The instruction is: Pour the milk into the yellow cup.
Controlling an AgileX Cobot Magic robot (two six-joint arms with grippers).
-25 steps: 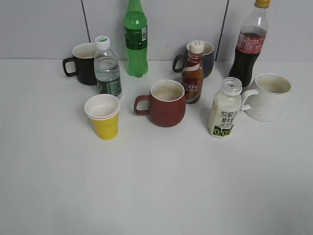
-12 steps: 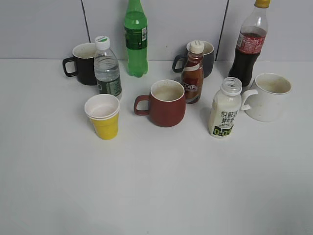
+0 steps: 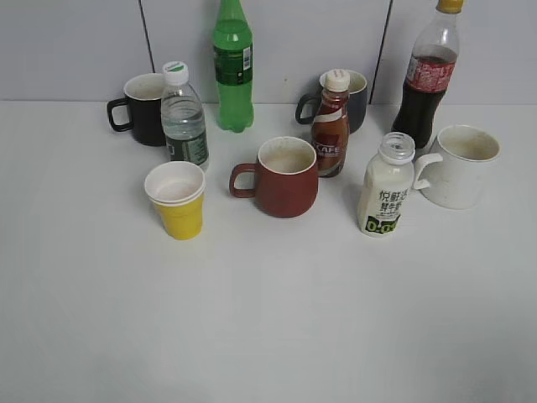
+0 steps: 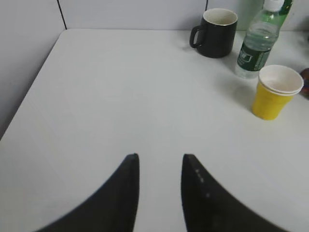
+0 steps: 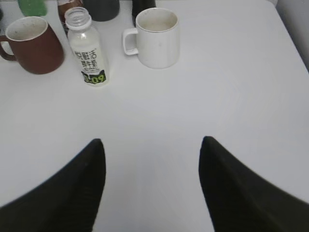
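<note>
Right now both arms hang over the white worktop (image 3: 268, 319) and hold nothing. The left jaws (image 4: 159, 169) have only a small gap between the two dark fingers (image 4: 124, 193). Ahead of them and off to their right stands the yellow cup (image 4: 275, 92), upright, with a white inside. Just behind the cup is a water bottle (image 4: 256, 46), and a black mug (image 4: 216, 33) sits beside that.

The right jaws (image 5: 152, 159) are spread wide apart. Ahead of them and to their left stands the milk (image 5: 88, 48), upright with its top off. A dark red mug (image 5: 31, 44) is left of the milk, and a white mug (image 5: 154, 37) is just right of it.
</note>
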